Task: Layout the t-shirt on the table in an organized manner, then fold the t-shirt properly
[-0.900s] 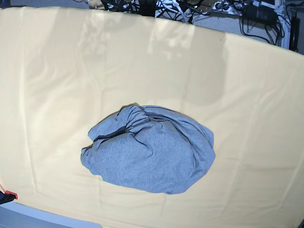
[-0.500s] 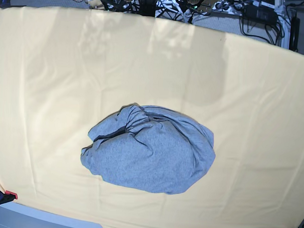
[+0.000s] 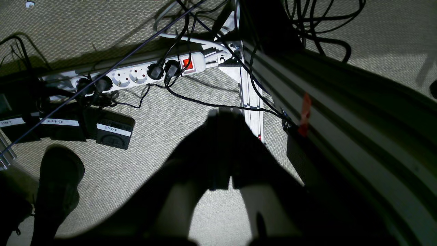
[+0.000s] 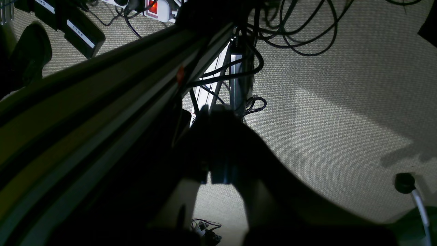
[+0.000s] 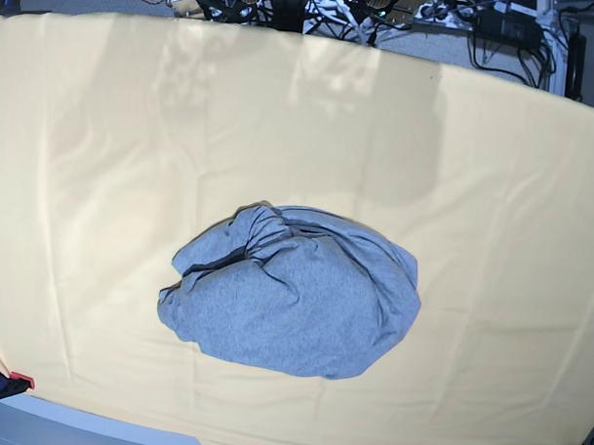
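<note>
A: On the table, status?

B: The table fills nearly the whole base view, pale yellow cloth, creased. The t-shirt sits a bit below centre in a crumpled blue mound, plain side up, no lettering visible. Folds bunch along its upper left.

A: Grippers?

B: Neither one is over the table. The left gripper hangs off the table's edge above the carpet, jaws clenched together, nothing in them. The right gripper is the same: jaws pressed together, empty, touching nothing. Both are dark silhouettes in the wrist views.

A: Edges and room?

B: Bare cloth all round the shirt, widest toward the far edge and to both sides; the near edge is closer. The shirt is well apart from every table edge. A red-tipped clamp sits at the near left corner.

A: Under the arms?

B: Left wrist view: aluminium frame rail, white power strip with a lit red switch, black foot pedals labelled STOP and ZERO, a dark shoe, loose cables. Right wrist view shows the same rail and a small black knob on the carpet.
</note>
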